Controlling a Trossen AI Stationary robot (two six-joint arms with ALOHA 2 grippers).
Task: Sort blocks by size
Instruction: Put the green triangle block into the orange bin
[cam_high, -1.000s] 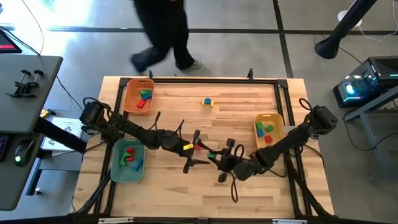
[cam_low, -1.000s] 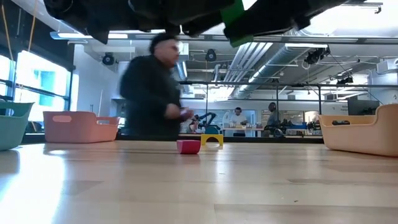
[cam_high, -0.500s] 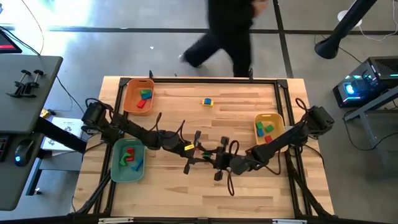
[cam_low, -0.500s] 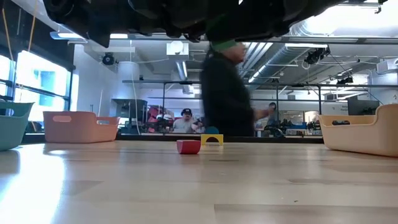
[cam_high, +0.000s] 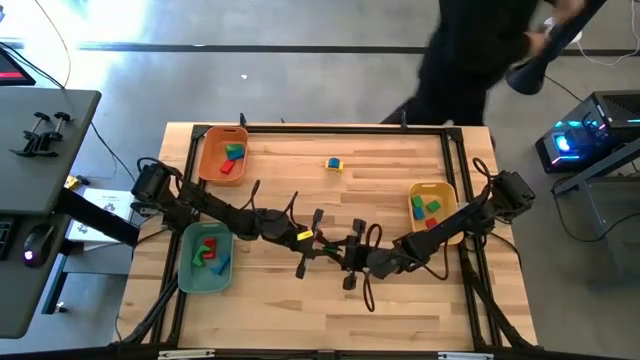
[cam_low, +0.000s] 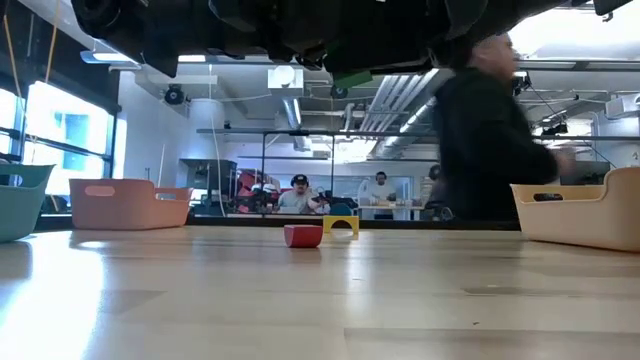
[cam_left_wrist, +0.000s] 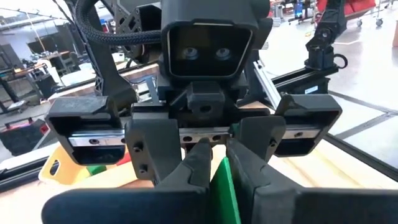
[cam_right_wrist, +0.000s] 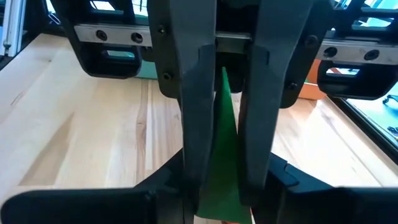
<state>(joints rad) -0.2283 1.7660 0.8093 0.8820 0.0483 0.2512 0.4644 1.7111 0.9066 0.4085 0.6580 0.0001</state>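
Observation:
A thin green block (cam_right_wrist: 225, 143) hangs in the air over the table's middle, between both grippers. My left gripper (cam_high: 325, 242) comes from the table's left and my right gripper (cam_high: 346, 251) from the right; they meet tip to tip, both shut on the green block (cam_left_wrist: 221, 186). In the low view the green block (cam_low: 352, 77) shows just under the dark grippers. A red block (cam_low: 303, 235) rests on the table below them. A yellow and blue block (cam_high: 333, 163) sits near the far edge. My left gripper pinches the green block's two flat faces (cam_right_wrist: 217, 93) between its two fingers (cam_right_wrist: 196, 93). The fingers come level from the table's left. The block is lifted clear of the table. My right gripper pinches the same block by its two flat faces (cam_left_wrist: 219, 171), at the end toward the table's right. Its fingers (cam_left_wrist: 245, 155) slant slightly downward and come from the right. The block stands on edge between them, clear of the table.
An orange tray (cam_high: 222, 155) stands at the far left, a teal tray (cam_high: 206, 258) at the near left and a yellow tray (cam_high: 433, 208) at the right, each holding blocks. A person (cam_low: 490, 140) walks past beyond the far edge.
My left gripper has shut on the green block, which my right gripper carried a little toward the table's left into it. The block stays lifted. The person has walked from left to right behind the table.

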